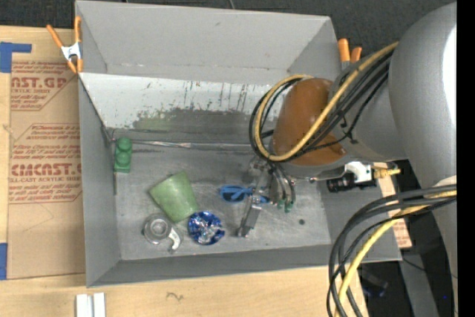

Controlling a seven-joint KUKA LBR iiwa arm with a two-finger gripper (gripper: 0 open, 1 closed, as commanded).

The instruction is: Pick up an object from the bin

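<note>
My gripper (251,219) is low over the bin floor, right of the middle and near the front wall. A small blue thing (234,193) with thin loops lies at its left side, touching or almost touching it; whether it is held I cannot tell. A crumpled blue and white ball (205,227) lies a little further left, by the front wall.
A pale green cup (174,197) lies on its side left of the middle. A silver metal piece (157,229) sits in front of it. A green bottle-like block (122,155) stands by the left wall. The arm's orange cover and looped cables hang over the bin's right part.
</note>
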